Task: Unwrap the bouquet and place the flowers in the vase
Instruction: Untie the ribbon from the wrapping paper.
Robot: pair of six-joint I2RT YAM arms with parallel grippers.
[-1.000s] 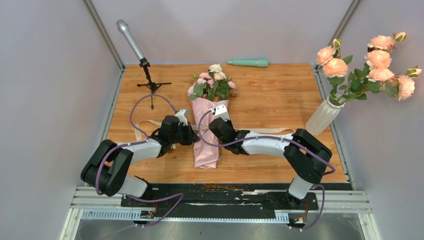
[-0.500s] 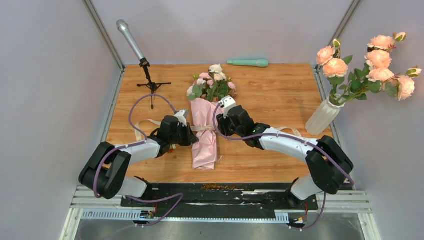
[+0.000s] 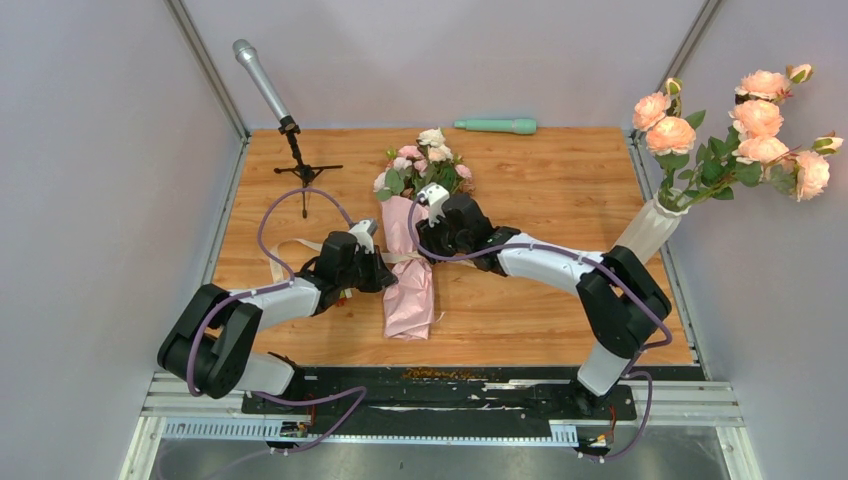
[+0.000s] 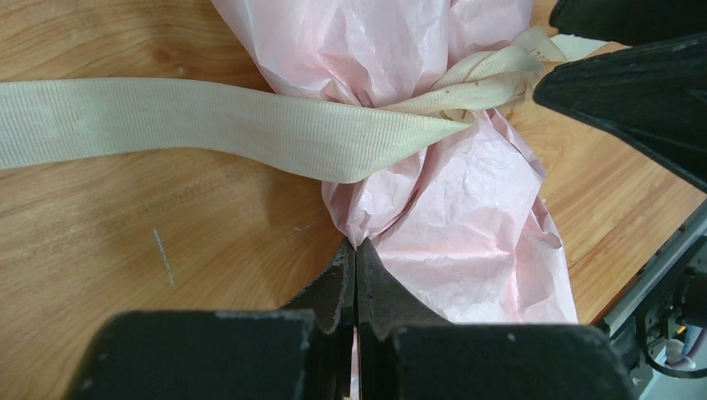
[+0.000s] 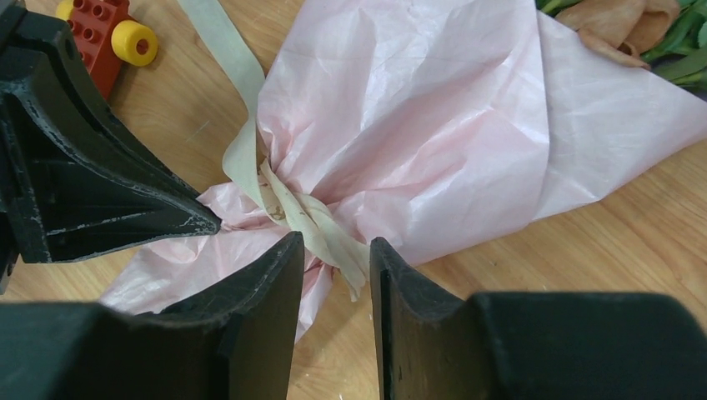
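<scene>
Early stage, nothing unwrapped yet. Bouquet (image 3: 411,262) lies flat mid-counter (image 3: 540,190), heads pointing to the far edge, stems end toward the arms. Pink paper (image 5: 417,125) fully round the stems. Ribbon (image 4: 208,125) still cinched at the waist; the knot (image 5: 283,204) looks loosened but not undone, with one long tail running out left across the wood.

Left hand (image 4: 356,250): fingers pressed together, tips right at a paper fold just below the ribbon. Can't tell if a bit of paper is pinched between them.

Right hand (image 5: 333,246): fingers apart, straddling another long ribbon tail just beside the knot, not closed on it.

Flowers (image 3: 425,165) all still in the wrap, none loose. Vase (image 3: 645,235) stands upright at the right edge of the counter, well apart from the bouquet, already holding peach roses (image 3: 750,125).

Left to do, by my read: pull the knot free, get the ribbon off, open the paper, lift the stems out, carry them right and stand them in the vase. So basically everything remains; this looks like the ribbon-untying step.
</scene>
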